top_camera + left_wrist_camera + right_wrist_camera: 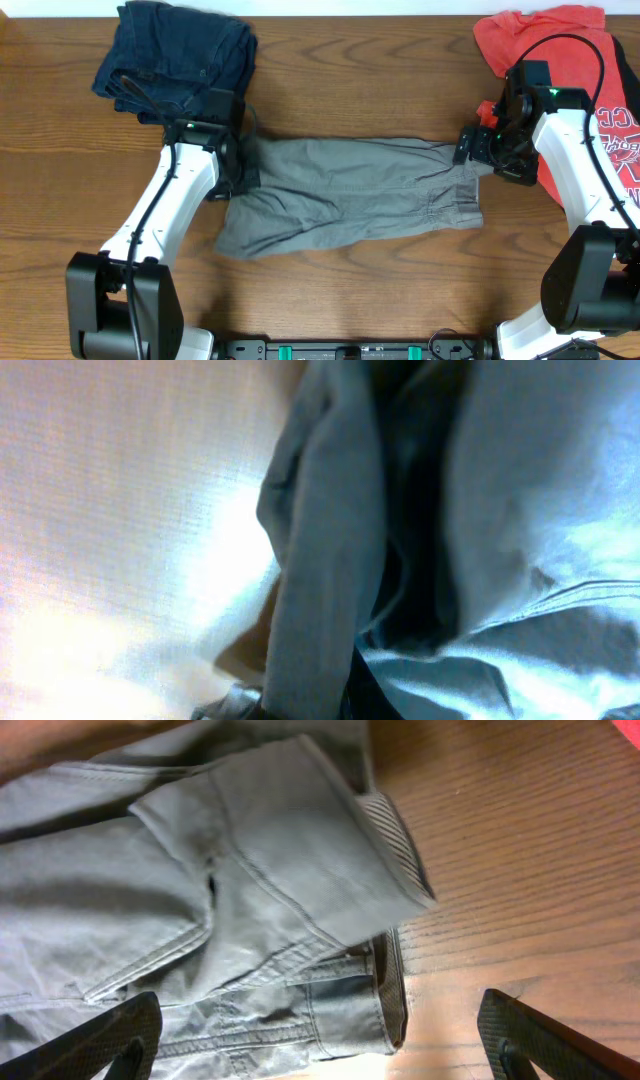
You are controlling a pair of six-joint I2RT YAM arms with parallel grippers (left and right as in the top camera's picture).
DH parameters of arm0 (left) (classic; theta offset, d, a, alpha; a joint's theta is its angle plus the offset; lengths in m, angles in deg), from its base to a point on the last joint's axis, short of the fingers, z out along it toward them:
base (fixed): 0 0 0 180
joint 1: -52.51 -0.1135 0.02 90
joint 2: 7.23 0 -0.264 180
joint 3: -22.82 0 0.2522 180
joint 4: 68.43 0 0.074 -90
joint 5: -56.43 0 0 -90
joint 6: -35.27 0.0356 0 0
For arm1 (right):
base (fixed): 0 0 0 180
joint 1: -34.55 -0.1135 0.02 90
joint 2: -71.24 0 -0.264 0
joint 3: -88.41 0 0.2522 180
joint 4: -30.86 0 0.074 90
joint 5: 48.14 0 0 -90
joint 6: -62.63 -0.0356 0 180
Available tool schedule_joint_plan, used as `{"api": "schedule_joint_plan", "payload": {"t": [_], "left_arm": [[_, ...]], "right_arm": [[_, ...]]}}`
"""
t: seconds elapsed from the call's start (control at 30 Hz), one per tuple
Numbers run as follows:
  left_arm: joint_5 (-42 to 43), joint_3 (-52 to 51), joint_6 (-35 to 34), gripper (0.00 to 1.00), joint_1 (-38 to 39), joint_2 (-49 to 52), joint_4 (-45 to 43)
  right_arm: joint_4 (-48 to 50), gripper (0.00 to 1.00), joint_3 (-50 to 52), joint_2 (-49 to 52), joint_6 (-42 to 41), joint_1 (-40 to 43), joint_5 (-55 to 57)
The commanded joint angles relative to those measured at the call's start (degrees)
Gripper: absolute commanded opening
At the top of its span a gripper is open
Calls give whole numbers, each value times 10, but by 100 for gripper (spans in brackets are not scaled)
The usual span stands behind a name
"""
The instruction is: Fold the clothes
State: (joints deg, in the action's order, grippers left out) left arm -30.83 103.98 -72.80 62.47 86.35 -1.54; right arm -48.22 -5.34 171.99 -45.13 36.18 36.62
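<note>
The grey-khaki shorts (350,195) lie spread across the middle of the wooden table, folded lengthwise. My left gripper (235,168) sits on their left end. The left wrist view is very close and blurred, and a strip of the grey cloth (320,590) runs down between the jaws (300,708), which are shut on it. My right gripper (472,148) hovers over the upper right corner of the shorts. In the right wrist view its fingers (320,1050) are wide open and empty above the waistband (340,1010), where a folded-over flap shows striped lining.
A dark navy denim garment (180,60) lies bunched at the back left, just behind my left arm. A red T-shirt with white lettering (560,45) lies at the back right, under my right arm. Bare wood (350,300) shows in front of the shorts.
</note>
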Motion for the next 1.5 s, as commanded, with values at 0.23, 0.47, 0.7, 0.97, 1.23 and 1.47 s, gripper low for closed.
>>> {"api": "schedule_joint_plan", "payload": {"t": [0.23, 0.47, 0.7, 0.97, 1.23, 1.47], "left_arm": [[-34, -42, -23, 29, -1, 20, -59], [-32, -68, -79, 31, -1, 43, -57], [-28, -81, -91, 6, -1, 66, -22], [-25, -46, -93, 6, -1, 35, 79], [27, -69, -93, 12, -1, 31, 121], [27, -80, -93, 61, -1, 31, 106]], "right_arm": [[-2, 99, -8, -6, 17, -6, -2], [-3, 99, -8, -6, 18, -6, -2], [0, 99, -8, -6, 22, -6, -2], [1, 99, -8, -6, 22, -6, -2], [-3, 99, -8, -4, 22, -8, -2], [-12, 98, -4, -1, 22, -36, -8]]}}
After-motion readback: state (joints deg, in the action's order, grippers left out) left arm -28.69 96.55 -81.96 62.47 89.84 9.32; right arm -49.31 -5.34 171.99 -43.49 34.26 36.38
